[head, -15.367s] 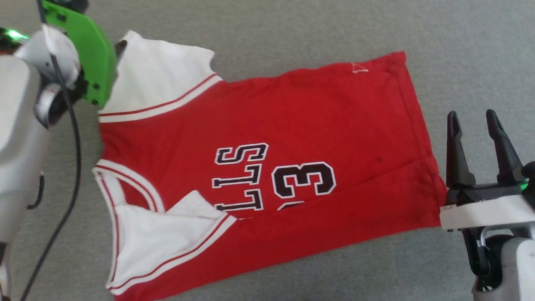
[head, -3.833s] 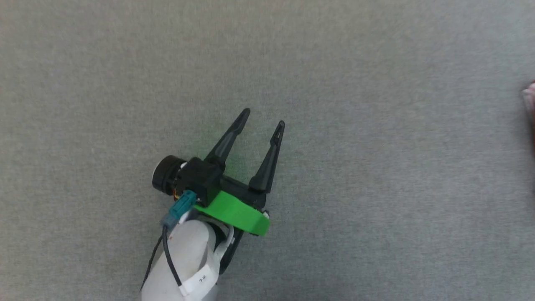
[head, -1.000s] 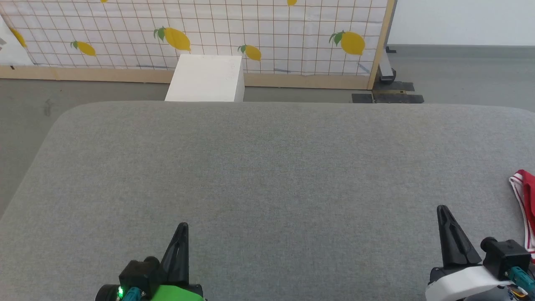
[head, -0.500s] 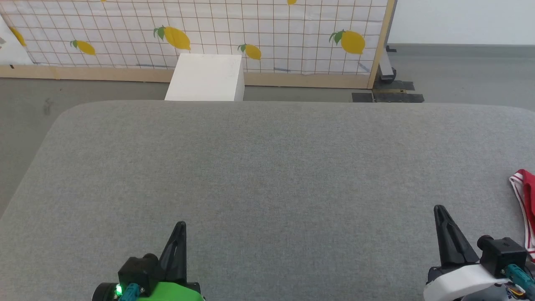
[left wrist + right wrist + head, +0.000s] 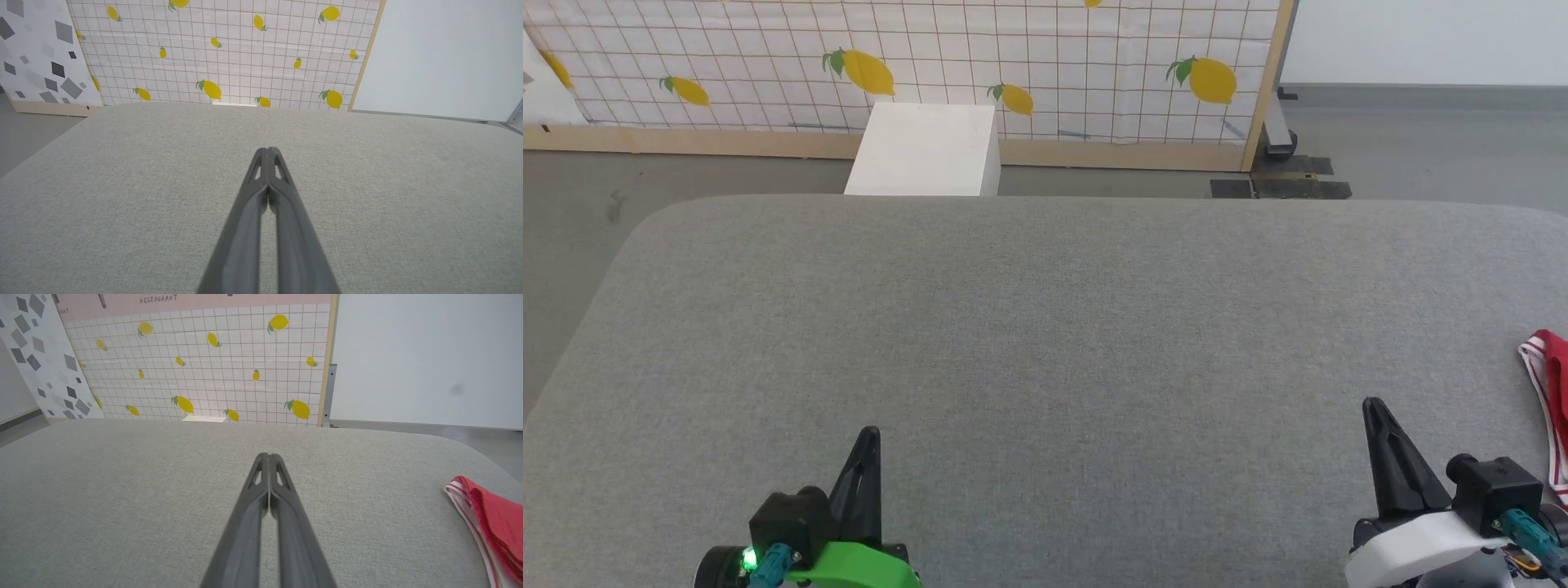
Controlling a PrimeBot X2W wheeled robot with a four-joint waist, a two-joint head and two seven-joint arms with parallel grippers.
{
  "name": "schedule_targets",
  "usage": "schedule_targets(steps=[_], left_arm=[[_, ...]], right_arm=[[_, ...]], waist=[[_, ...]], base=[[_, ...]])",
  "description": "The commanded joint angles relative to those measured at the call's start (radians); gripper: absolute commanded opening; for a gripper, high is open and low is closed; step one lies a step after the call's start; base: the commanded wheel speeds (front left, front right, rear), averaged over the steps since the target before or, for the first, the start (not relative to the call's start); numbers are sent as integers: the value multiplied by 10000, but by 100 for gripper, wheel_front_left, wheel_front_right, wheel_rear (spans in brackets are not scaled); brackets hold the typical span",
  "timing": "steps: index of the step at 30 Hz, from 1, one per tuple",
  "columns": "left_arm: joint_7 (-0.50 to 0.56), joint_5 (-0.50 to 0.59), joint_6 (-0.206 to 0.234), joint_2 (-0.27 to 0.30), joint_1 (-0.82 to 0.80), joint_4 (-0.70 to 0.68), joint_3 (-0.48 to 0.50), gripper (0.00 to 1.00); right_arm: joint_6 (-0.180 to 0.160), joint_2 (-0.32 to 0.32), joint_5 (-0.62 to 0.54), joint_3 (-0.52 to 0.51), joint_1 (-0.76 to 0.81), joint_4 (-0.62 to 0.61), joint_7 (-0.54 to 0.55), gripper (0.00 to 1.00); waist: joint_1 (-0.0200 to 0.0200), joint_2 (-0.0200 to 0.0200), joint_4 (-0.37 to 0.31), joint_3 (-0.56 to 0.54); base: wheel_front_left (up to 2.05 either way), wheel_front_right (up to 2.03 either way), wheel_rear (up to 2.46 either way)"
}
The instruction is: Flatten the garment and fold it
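The garment (image 5: 1553, 408) lies at the far right edge of the grey cushioned surface (image 5: 1045, 327), with just a strip of red cloth and red-white striped trim in view. In the right wrist view the garment (image 5: 490, 522) lies folded in layers to the right of my fingers. My right gripper (image 5: 1374, 406) is shut and empty at the lower right, a short way left of the garment. My left gripper (image 5: 871, 434) is shut and empty at the lower left. Both pairs of fingers press together in the wrist views, left gripper (image 5: 267, 151) and right gripper (image 5: 269, 456).
A white box (image 5: 925, 151) stands on the floor beyond the surface's far edge. Behind it runs a lemon-print grid panel (image 5: 980, 57) with a wooden frame. Grey floor (image 5: 572, 204) drops away on the left and at the far right.
Over the last second both grippers have crept slightly up the head view and stayed shut. Much earlier the camera looked down on the spread garment; the view has since lifted to the room.
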Motion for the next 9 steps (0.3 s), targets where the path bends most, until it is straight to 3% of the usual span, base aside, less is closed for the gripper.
schedule_targets(steps=[1, 9], left_arm=[[68, 184, 63, 4, -205, -35, 34, 0], [229, 287, 86, 5, -278, -83, 103, 0]], right_arm=[[-5, 62, -116, 38, -190, -77, 48, 0], [-6, 80, -192, 82, -241, -146, 186, 0]], waist=[[1, 0, 0, 3], [1, 0, 0, 18]], base=[[0, 0, 0], [0, 0, 0]])
